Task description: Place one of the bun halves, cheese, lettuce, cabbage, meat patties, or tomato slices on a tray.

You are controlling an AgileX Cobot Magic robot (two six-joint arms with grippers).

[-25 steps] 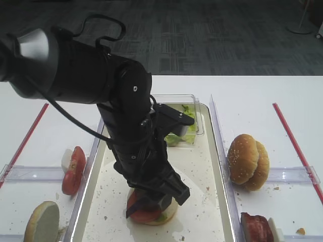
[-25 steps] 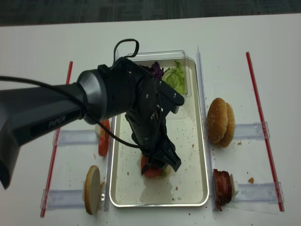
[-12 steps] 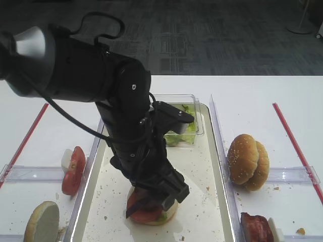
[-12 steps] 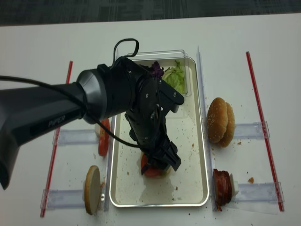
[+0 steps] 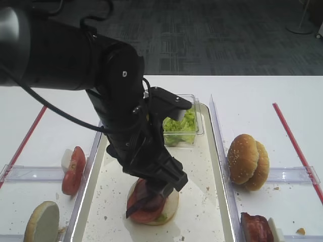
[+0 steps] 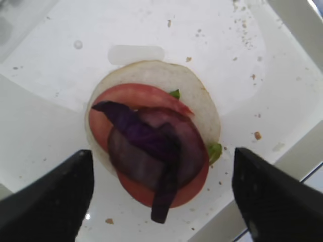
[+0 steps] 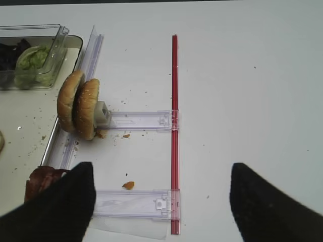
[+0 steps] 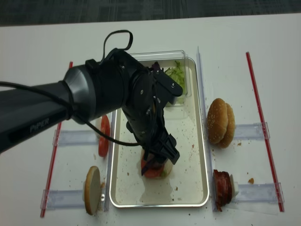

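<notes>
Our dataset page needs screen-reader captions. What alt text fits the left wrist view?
Seen from above between the open left gripper, a bun half lies on the cream tray, topped with a tomato slice and dark purple cabbage, one strip trailing off. Crumbs dot the tray.

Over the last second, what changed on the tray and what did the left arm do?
The left gripper has let go and lifted off the stack, jaws open; the purple cabbage strip now lies across the tomato slice on the bun half in the tray. The right gripper hangs open. The upright buns, patties and lettuce tub are as before.
</notes>
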